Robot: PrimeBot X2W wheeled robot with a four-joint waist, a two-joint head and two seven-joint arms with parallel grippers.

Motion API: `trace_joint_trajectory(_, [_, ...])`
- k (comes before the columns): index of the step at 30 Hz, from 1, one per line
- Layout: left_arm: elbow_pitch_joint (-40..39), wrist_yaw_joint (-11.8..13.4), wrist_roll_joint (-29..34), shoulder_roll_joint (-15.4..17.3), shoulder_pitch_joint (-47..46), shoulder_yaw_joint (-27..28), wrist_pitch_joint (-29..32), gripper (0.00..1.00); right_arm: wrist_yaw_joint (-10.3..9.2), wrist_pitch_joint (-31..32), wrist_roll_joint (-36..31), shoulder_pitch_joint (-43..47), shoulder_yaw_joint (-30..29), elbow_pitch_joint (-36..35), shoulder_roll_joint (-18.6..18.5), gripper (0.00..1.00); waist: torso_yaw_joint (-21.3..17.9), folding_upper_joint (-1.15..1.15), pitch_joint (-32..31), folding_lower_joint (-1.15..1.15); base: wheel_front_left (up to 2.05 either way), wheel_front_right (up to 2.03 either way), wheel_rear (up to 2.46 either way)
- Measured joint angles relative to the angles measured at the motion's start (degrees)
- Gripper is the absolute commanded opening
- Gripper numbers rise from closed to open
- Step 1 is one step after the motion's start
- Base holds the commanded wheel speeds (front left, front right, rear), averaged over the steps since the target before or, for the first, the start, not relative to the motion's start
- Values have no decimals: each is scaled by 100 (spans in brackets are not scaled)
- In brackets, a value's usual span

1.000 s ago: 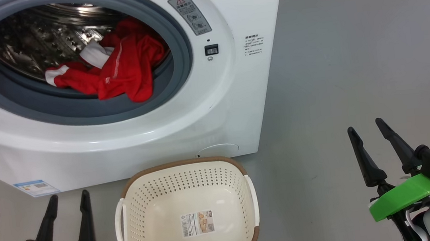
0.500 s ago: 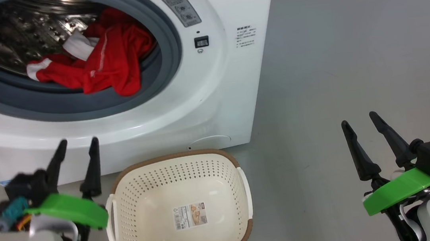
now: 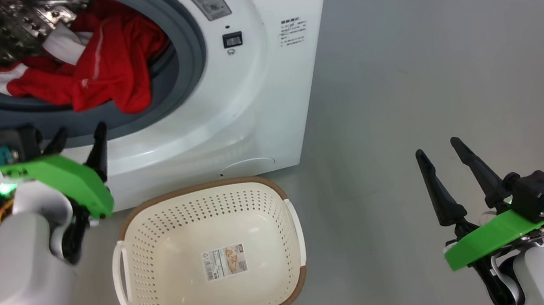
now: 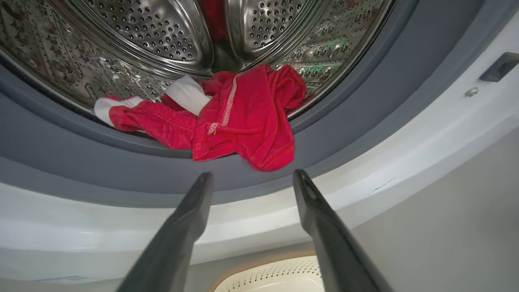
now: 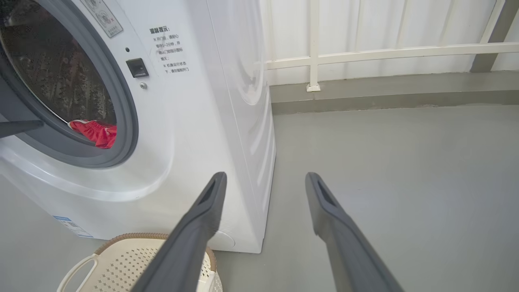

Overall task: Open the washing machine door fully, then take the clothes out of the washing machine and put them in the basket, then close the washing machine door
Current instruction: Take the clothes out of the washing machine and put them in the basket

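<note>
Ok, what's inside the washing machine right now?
Red clothes with white trim, heaped at the front of the washing machine drum, one fold hanging over the grey gasket. Anything under or behind the heap is covered, so I can't tell if more is there.

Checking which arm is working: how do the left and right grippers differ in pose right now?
The left gripper is up at the big white washing machine's opening, dark fingers aimed at the red clothes; the right gripper sits low over grey floor, off to the machine's side. Both are open and empty.
</note>
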Motion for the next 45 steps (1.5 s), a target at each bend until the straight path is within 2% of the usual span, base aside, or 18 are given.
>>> trace_joint_trajectory(7, [644,0,-107,-82,-785,-343,321,100,0,0,0,-197,51,-16,29,100,-180,0,169,0,0,0,0])
trace_joint_trajectory(16, [1358,0,-108,-32,-1437,-772,386,100,0,0,0,-324,205,-22,168,100,-403,0,407,0,0,0,0])
trace_joint_trajectory(27, [2125,0,-220,347,-2093,-1131,314,100,0,0,0,-493,365,-29,263,100,-717,0,778,0,0,0,0])
trace_joint_trajectory(45, [2529,0,-645,672,-2370,-1623,79,100,0,0,1,-777,467,-46,344,100,-1057,0,1082,0,0,0,0])
